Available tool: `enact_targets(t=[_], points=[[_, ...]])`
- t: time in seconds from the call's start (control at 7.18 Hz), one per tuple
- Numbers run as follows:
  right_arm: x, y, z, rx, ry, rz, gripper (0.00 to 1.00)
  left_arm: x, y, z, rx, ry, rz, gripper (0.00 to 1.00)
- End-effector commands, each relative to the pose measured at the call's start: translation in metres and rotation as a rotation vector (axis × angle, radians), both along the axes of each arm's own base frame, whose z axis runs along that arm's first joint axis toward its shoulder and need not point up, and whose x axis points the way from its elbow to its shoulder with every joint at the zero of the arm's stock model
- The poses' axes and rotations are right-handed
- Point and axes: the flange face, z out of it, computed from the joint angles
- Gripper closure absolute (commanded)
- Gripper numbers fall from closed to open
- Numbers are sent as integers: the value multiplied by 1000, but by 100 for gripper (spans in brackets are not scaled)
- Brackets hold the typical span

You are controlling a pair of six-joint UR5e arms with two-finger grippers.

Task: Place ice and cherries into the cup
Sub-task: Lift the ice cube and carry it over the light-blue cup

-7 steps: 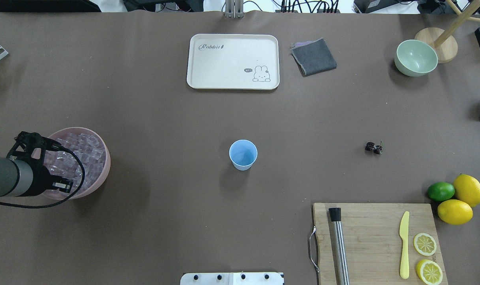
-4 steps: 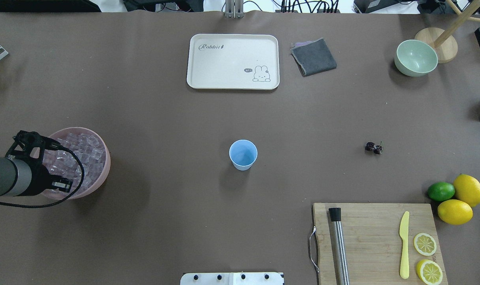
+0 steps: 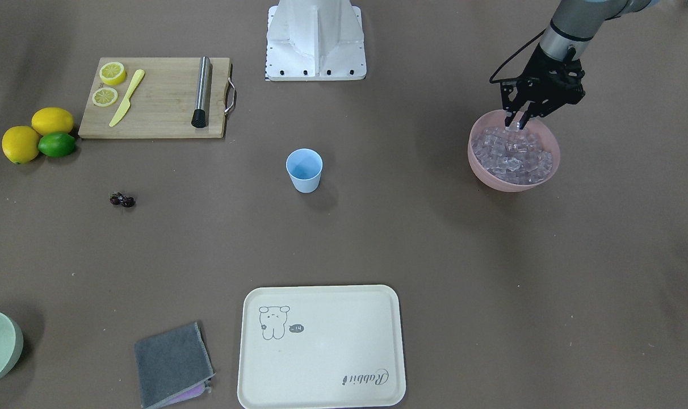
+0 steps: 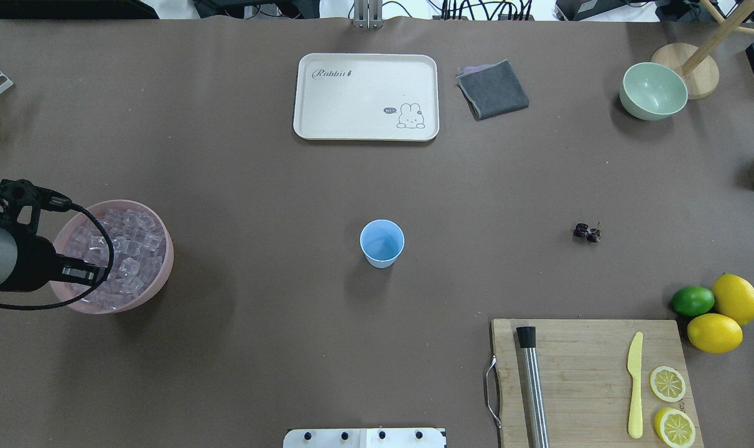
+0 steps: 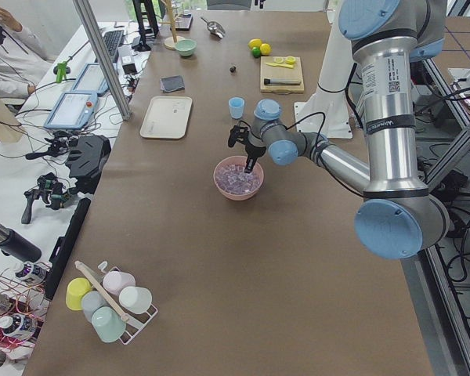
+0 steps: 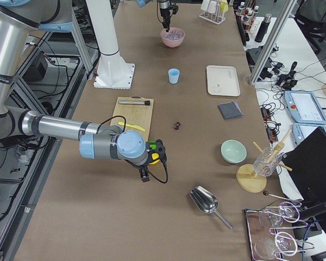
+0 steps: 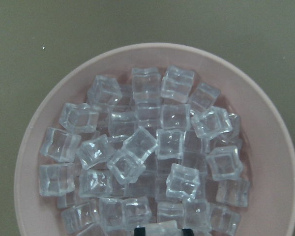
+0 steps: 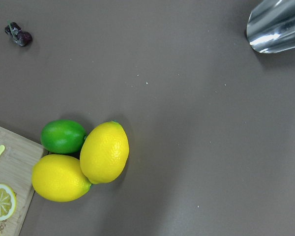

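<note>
The ice (image 7: 152, 147) is heaped in a pink bowl (image 3: 480, 165) at the robot's left. My left gripper (image 3: 516, 122) hangs just above the heap at the bowl's robot-side rim. Its fingertips (image 7: 137, 230) show at the bottom edge of the left wrist view, closed around one ice cube (image 7: 161, 227). The light blue cup (image 4: 382, 242) stands upright mid-table. The cherries (image 4: 588, 232) lie on the table to its right. My right gripper (image 6: 145, 177) hovers over the table near the lemons, and I cannot tell whether it is open or shut.
A cutting board (image 4: 576, 373) at the front right holds a steel muddler (image 4: 531, 386), a yellow knife (image 4: 634, 386) and lemon halves. Two lemons (image 4: 725, 314) and a lime (image 4: 692, 300) lie beside it. A tray (image 4: 366, 96), grey cloth (image 4: 493, 89), green bowl (image 4: 653, 91) and metal scoop (image 8: 278, 24) lie farther out.
My left arm has risen, uncovering more of the ice in the pink bowl. Everything else has stayed put.
</note>
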Motion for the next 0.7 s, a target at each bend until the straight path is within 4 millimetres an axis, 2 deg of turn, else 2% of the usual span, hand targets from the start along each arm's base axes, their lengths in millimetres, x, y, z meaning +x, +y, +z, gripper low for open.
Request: enact_targets(t=[0.0, 0.14, 0.42, 0.56], points=[[-6, -16, -16, 58, -15, -13, 1, 16, -14, -45, 14, 75, 16, 100], [-10, -25, -25, 61, -30, -10, 1, 39, -31, -94, 3, 93, 10, 100], [-23, -42, -43, 107, -45, -29, 1, 98, -62, -208, -123, 99, -54, 100], [-33, -58, -57, 109, -57, -31, 1, 136, -59, -237, -178, 118, -61, 100]])
